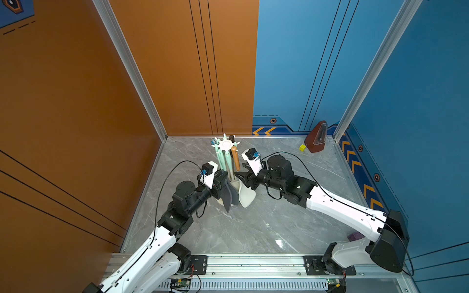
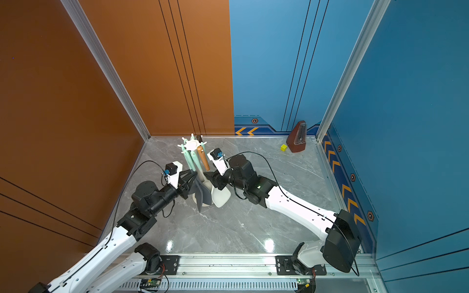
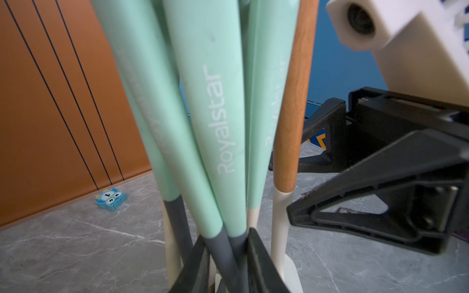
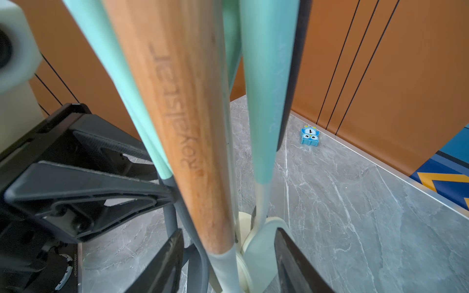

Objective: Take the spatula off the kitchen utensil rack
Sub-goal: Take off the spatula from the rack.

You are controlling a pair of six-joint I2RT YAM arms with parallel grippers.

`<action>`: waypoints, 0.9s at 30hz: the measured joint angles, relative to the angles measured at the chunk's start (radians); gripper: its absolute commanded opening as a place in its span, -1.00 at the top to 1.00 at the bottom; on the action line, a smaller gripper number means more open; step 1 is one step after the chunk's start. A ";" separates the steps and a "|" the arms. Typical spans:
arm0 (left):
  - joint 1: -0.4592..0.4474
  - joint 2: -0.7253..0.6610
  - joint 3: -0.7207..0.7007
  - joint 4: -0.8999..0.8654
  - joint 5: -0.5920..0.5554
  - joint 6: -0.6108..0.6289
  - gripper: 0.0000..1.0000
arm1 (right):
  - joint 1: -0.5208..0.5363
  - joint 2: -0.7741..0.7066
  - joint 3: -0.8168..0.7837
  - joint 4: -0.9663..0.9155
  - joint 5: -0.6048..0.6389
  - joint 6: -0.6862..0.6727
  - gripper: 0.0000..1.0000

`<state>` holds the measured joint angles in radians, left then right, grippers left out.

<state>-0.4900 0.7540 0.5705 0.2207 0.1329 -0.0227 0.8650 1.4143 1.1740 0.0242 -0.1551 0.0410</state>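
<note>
The cream-white kitchen utensil rack stands near the back wall, with several utensils hanging from its star-shaped top. I take the spatula to be the wooden-handled one with the cream blade. My right gripper is open. Its fingers stand either side of the spatula's white neck, with gaps on both sides. My left gripper is shut on the grey necks of two mint-handled utensils. The rack's pole is mostly hidden.
A brown metronome and a yellow cube sit at the back right. A small blue owl toy lies by the orange wall. The orange and blue walls close in the grey marble table.
</note>
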 measured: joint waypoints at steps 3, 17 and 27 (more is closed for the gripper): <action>0.000 0.000 0.000 0.000 0.000 0.000 0.46 | 0.000 0.002 0.000 0.012 0.000 0.004 0.09; 0.000 0.001 0.000 0.000 0.000 0.000 0.46 | 0.004 0.025 0.000 0.022 0.001 0.006 0.35; 0.000 0.001 0.000 0.001 0.000 0.000 0.48 | 0.014 0.026 0.000 0.022 0.001 -0.013 0.69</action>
<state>-0.4900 0.7551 0.5705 0.2214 0.1326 -0.0223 0.8787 1.4403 1.1740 0.0463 -0.1543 0.0284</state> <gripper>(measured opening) 0.266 0.201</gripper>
